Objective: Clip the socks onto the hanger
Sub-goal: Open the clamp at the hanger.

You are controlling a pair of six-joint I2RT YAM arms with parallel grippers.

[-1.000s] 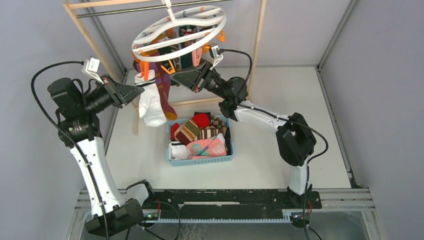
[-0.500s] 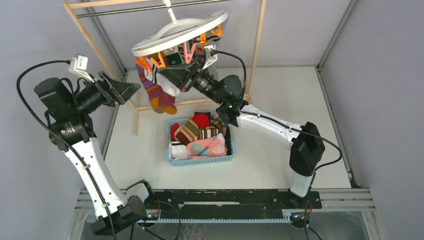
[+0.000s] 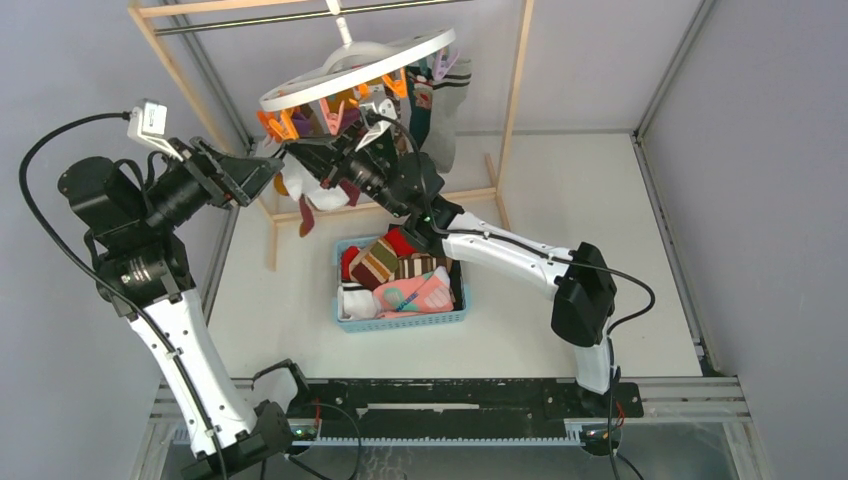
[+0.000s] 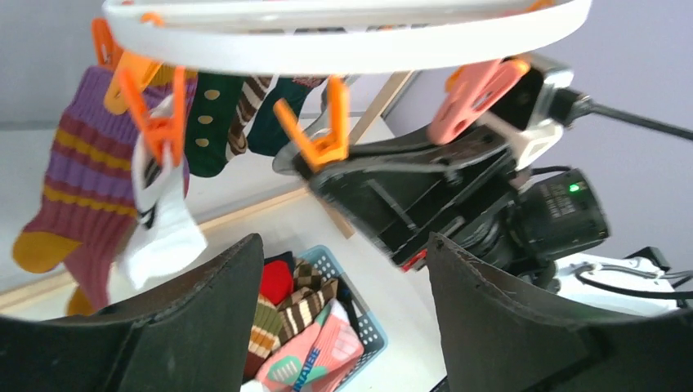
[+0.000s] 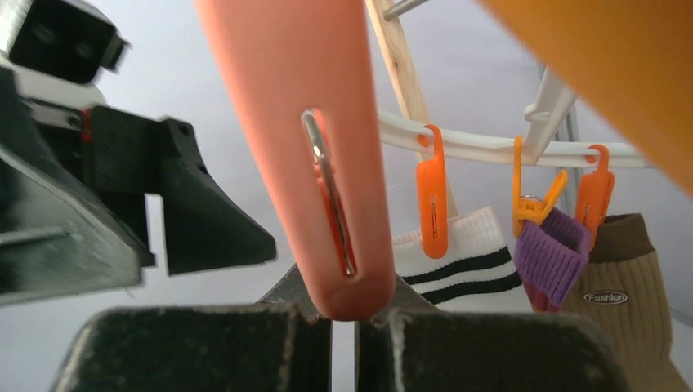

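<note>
the hanger (image 3: 320, 76) is a big white plastic ring with curved inner bars. it hangs by its hook from the rod of the wooden rack (image 3: 515, 90) at the far side of the worktop (image 3: 600, 200). it hangs tilted, and the top view sees it almost edge-on. orange and pink clips dangle all round its underside.

several socks (image 4: 82, 188) are pegged to it. the nearest in the left wrist view is purple with orange bands and an orange toe. a white sock (image 4: 163, 237) with black bands hangs just beside it, and a green sock (image 4: 208, 122) with pale dots hangs behind. a grey sock (image 3: 440, 125) hangs on the ring's right side. the right wrist view also shows a brown sock (image 5: 629, 310) with a small label, next to a purple cuff.

the right claw (image 5: 343, 327) reaches up under the left part of the ring. its jaws are shut behind the lower end of one clip (image 5: 319, 163), whose wire spring shows on its face. the left claw (image 4: 343, 241) is held just left of the ring, facing the right claw. its jaws are wide with nothing between them, apart from the clips and socks.

below, on the worktop, a blue basket (image 3: 400, 322) holds more socks in a heap. they are red, brown striped, checked, white with black bands, and pink with a green pattern.
</note>
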